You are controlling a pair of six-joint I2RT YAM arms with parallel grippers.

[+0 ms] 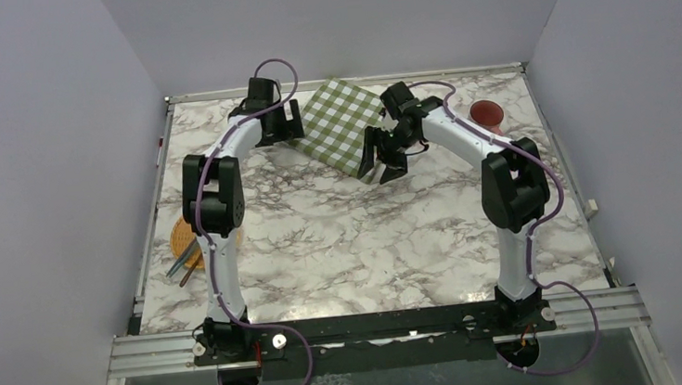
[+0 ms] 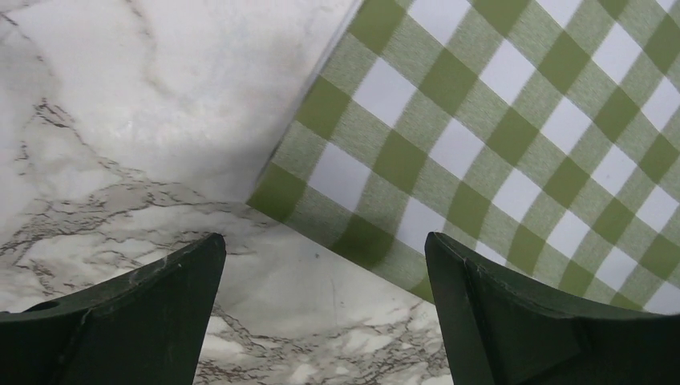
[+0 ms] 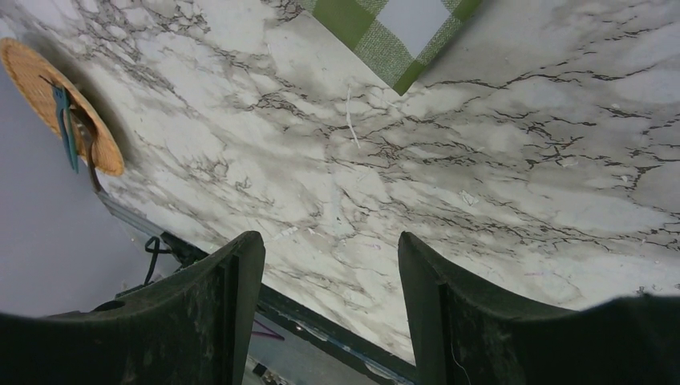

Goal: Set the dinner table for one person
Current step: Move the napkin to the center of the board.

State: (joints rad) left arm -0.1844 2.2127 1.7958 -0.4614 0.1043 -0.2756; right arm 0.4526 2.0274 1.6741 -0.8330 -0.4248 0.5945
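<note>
Counter of white marble pattern with dark grey veins [image 1: 351,238], square and metal-framed, fills the overhead view, and it looks barely set. A green-and-white checked cloth [image 1: 339,126] lies turned cornerwise at the far middle with nothing on it. A round woven tan mat [image 1: 190,234] sits at the left edge with teal- and brown-handled utensils [image 1: 182,265] lying over it, and a small round red dish [image 1: 487,112] sits well apart at the far right. The left end effector [image 1: 281,123] is at the cloth's left corner and the right end effector [image 1: 379,159] at its near corner. From the left wrist, the fingers are spread wide with nothing between them, and the cloth's edge and corner lie just ahead on the marble (whether a finger touches it cannot be told). From the right wrist, the fingers are likewise spread and empty over bare marble, with the cloth's corner at the top of the view and the mat with its utensils off to one side. By my reading, the setting is at its start: the cloth wants placing and squaring, then the mat, utensils and dish must be brought to it. No brand, label or writing can be read in any view.
</note>
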